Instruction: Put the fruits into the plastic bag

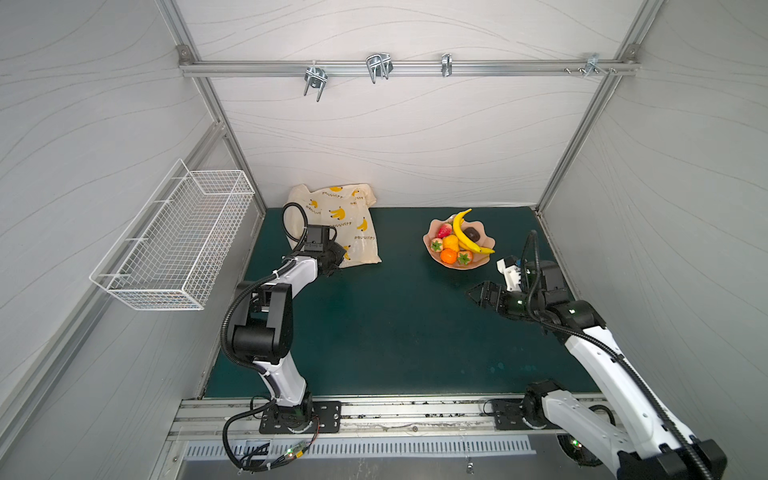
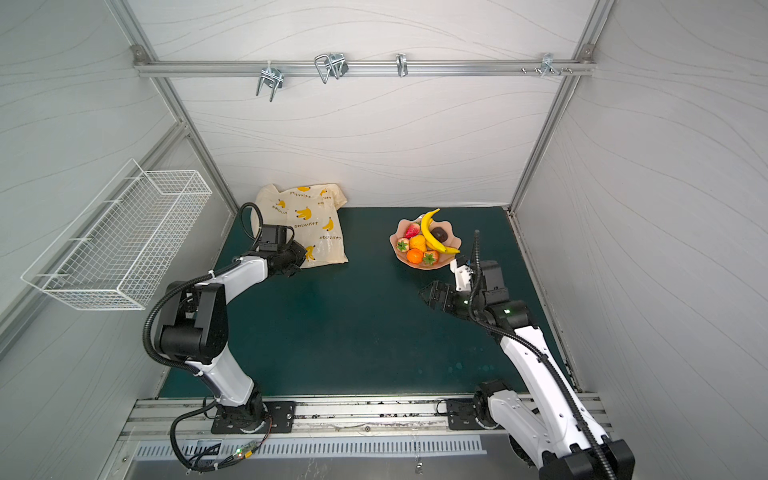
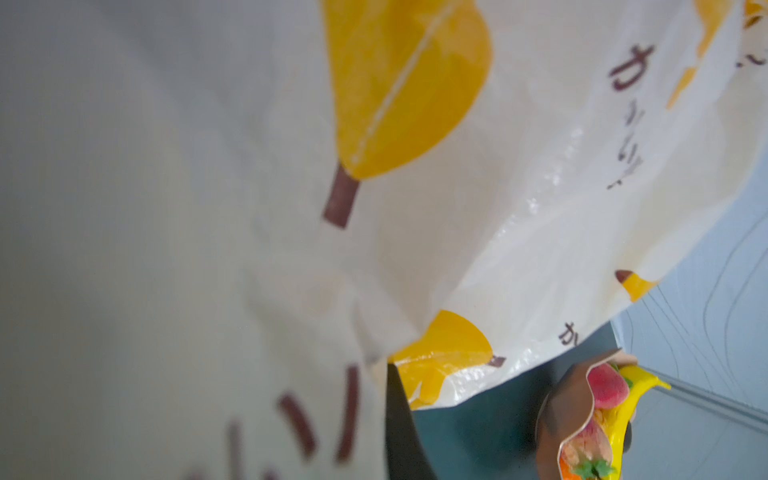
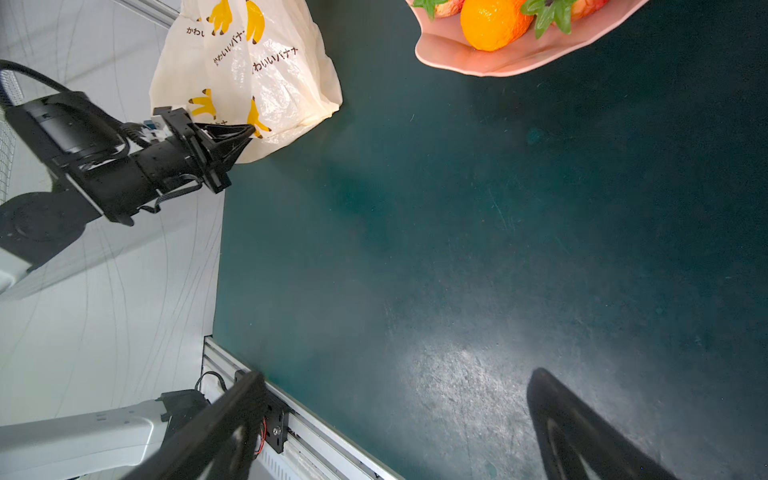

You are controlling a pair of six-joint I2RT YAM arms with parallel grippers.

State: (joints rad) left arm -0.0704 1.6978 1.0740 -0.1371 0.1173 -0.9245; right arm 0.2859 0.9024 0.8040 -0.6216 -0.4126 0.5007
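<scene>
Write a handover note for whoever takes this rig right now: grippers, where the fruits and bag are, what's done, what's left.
The left gripper is shut on the near edge of the plastic bag.
The right gripper is open and empty, above the green mat just in front of the pink dish.
All the fruits sit in the pink dish, with the banana lying across the top.
The plastic bag lies slumped at the back left of the mat.
Done: bag gripped. No fruit is seen in it.
Left: open the bag, then move every fruit from the dish into it.
</scene>
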